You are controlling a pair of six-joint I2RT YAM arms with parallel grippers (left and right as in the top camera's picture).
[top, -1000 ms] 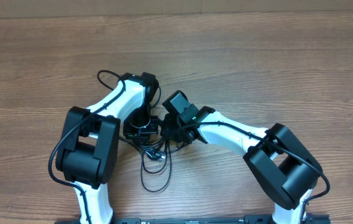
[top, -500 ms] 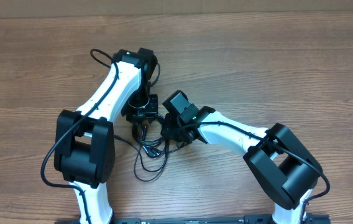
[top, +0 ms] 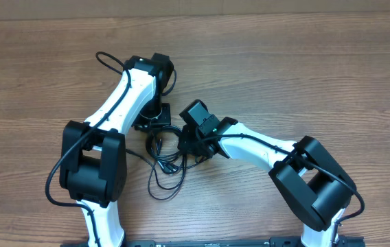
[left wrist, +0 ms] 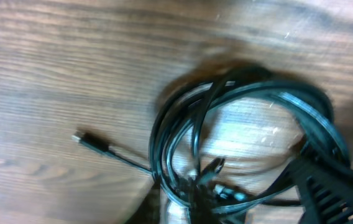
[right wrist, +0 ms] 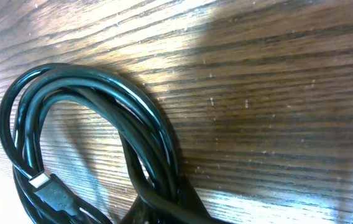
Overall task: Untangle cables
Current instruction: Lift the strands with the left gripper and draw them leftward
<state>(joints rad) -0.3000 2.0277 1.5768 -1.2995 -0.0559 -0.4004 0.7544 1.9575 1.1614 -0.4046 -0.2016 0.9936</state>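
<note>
The cables point(top: 163, 163) met only the right gripper's fingers in one black tangle on the wooden table point(top: 305, 75). Of the left gripper point(top: 154, 125), only blurred dark fingers showed, at the bottom centre of the blurred left wrist view. Strands of the bundle ran below them, and how far that gripper was open could not be told. The right gripper point(top: 188, 145) gave no clearer answer. Its wrist view was filled by a coil lying flat on the wood, the strands crossing at the bottom edge. Only dark fingertips could be made out there, so how far it was open could not be told either. From above, both wrists covered their fingertips. The knot sat between the two grippers and just toward the robot's base from them, with loose loops trailing farther that way. The left wrist view alone showed a thin free end with a small plug point(left wrist: 91, 140) lying out to the side, away from the loops. The right wrist view alone showed a silvery-tipped plug point(right wrist: 40, 182) tucked against the coil's lower left. Counted, there were two arms, two grippers, one tangle and at least three plug ends seen; the number of separate cords in the tangle could not be told.
</note>
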